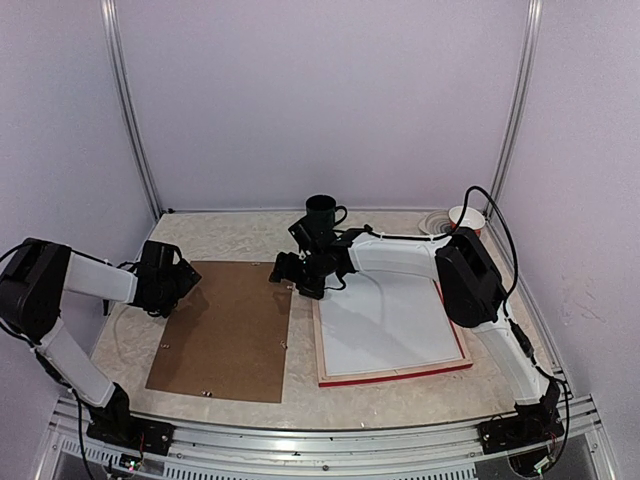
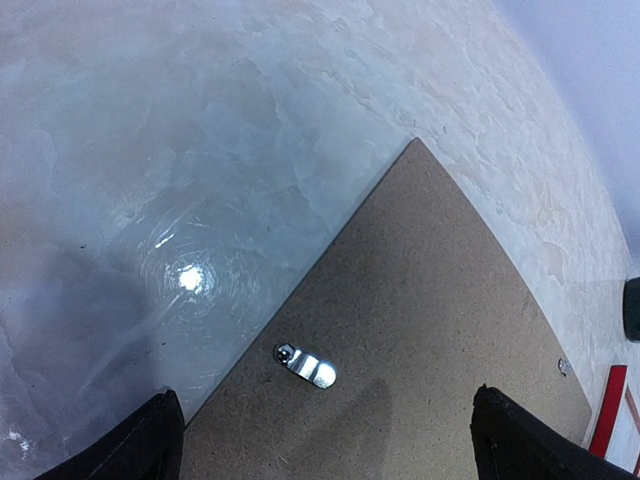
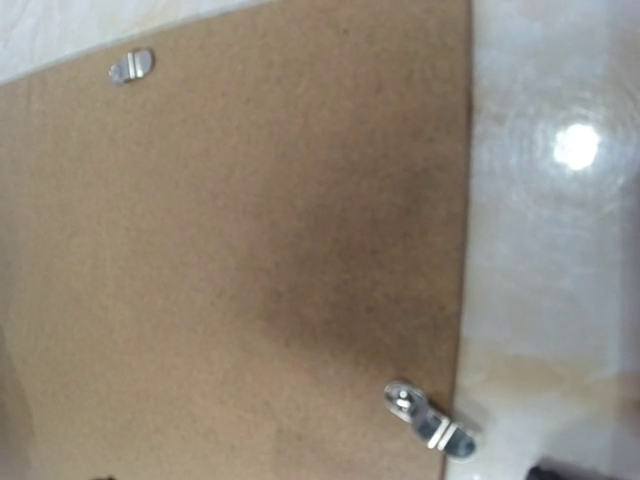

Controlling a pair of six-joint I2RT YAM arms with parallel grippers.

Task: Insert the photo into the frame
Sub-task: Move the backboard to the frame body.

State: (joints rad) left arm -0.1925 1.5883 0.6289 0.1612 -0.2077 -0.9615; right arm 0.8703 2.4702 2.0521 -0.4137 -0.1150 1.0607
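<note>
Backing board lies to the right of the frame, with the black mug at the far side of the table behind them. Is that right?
Not quite. The backing board lies to the left of the frame, not the right, as the top external view shows. The black mug does stand at the far side behind them.

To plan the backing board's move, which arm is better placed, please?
Probably right: the right gripper, open, hovers over the backing board edge nearest the frame. The left gripper hangs over its far-left corner, farther from the frame.
</note>
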